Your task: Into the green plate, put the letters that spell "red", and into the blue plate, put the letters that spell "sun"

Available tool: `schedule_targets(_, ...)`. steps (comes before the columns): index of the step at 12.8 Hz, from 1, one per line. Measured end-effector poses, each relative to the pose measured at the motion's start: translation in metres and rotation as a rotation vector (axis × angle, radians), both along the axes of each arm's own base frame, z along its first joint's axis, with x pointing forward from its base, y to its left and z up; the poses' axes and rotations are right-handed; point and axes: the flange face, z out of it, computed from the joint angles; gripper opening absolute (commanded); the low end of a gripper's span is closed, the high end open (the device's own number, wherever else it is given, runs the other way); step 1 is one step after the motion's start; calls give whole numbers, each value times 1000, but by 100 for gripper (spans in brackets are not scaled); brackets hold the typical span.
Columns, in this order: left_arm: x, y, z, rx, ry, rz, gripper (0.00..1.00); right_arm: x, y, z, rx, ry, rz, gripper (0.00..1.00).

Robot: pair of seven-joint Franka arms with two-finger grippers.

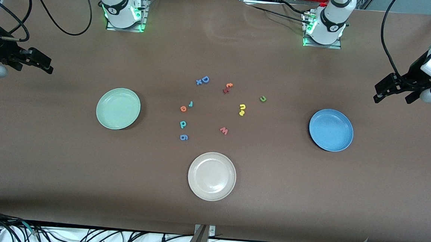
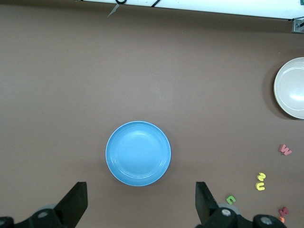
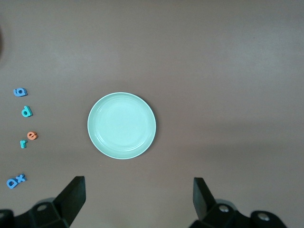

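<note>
The green plate [image 1: 118, 108] [image 3: 121, 125] lies toward the right arm's end, the blue plate [image 1: 331, 130] [image 2: 137, 153] toward the left arm's end; both hold nothing. Between them lie teal r [image 1: 190, 104] [image 3: 23, 144], orange e [image 1: 183, 108] [image 3: 32, 135] and teal d [image 1: 183, 124] [image 3: 26, 112]. Nearer the blue plate are the yellow s and n [image 1: 242, 110] [image 2: 260, 182], touching, and green u [image 1: 263, 99] [image 2: 230, 200]. My right gripper [image 1: 42, 64] [image 3: 138, 186] hangs open, high over its table end. My left gripper [image 1: 395, 94] [image 2: 140, 194] hangs open over the other end.
A beige plate [image 1: 212, 176] [image 2: 292, 88] lies nearest the front camera. Other letters sit among the task's: blue D and x [image 1: 203, 80], blue g [image 1: 184, 137], red w [image 1: 224, 130], an orange-and-red pair [image 1: 227, 87].
</note>
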Motion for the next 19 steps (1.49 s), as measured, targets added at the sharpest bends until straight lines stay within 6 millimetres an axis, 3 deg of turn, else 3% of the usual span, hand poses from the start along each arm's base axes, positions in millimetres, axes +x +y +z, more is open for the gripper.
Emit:
schedule_targets(5, -3, -18, 4, 16, -8, -26, 100, 0, 0, 0, 0, -1, 0, 100)
schedule_targets(19, -1, -12, 2, 15, -5, -15, 100, 0, 0, 0, 0, -1, 0, 100)
